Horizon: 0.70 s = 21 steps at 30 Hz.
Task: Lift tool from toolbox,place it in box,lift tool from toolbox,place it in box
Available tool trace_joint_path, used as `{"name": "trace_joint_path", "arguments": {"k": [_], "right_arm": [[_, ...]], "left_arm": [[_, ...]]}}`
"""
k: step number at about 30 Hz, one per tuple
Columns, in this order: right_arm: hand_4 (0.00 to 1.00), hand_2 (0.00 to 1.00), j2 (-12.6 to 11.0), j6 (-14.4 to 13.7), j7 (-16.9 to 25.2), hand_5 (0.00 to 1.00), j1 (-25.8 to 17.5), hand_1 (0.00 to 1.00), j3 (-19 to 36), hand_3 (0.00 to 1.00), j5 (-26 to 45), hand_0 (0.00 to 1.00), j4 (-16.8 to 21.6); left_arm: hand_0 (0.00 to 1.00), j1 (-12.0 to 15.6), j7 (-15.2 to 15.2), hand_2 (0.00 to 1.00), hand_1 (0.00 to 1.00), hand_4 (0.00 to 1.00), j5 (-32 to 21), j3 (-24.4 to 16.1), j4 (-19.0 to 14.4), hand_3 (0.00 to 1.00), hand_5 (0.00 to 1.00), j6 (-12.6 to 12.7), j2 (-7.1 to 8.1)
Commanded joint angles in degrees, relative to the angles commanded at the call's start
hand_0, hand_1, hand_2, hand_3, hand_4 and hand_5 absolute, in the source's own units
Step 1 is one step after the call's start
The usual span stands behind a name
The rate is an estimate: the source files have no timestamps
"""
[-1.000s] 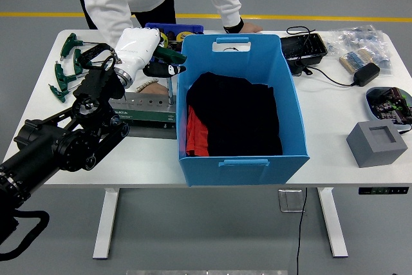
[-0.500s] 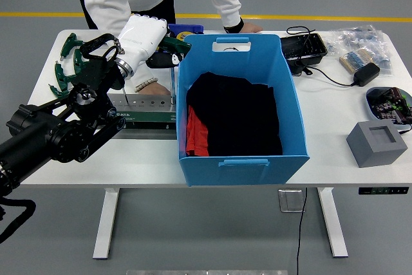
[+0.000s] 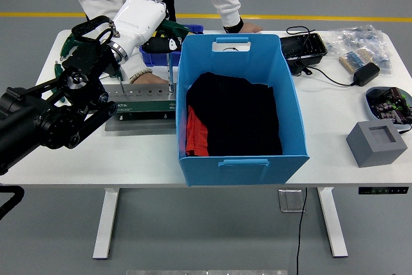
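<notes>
Nearest the camera, below and to the right of the fingers, the blue box stands on the white worktop, open at the top, with black and red cloth lying in its bottom. Directly below the fingers lies the toolbox, a long grey-green rack with a row of holes; thin upright shafts stand in it.

The left hand, white-shelled, is raised above the rack. Its dark fingers are curled around the green handle of a T-handle tool, whose metal shaft hangs straight down from the fingers toward the rack; whether the tip is clear of its hole cannot be told. The box's left wall is just beside the fingers on their right.

Judgement: the tool is rigid, steel-shafted and moderately light; the crossbar handle is the proper hold, as the smooth shaft would slip.

Left of the fingers, more green T-handles lie loose. Beyond the fingers, a person in white sleeves leans on the far edge. The right hand is not visible.
</notes>
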Motion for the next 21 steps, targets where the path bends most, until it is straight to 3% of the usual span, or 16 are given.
{"name": "trace_joint_path", "arguments": {"k": [10, 21], "right_arm": [[0.774, 0.724, 0.09, -0.02, 0.03, 0.698, 0.03, 0.667, -0.08, 0.571, 0.11, 0.685, -0.03], [0.774, 0.724, 0.19, 0.01, 0.07, 0.698, -0.1, 0.668, -0.17, 0.571, 0.31, 0.685, -0.05]], "left_arm": [[0.226, 0.53, 0.56, 0.056, 0.049, 0.597, 3.56, 2.01, -3.02, 0.049, 0.46, 0.83, 1.05], [0.227, 3.49, 4.12, 0.061, 0.052, 0.603, 8.5, 2.69, -7.26, 0.052, 0.465, 5.28, 3.05]]}}
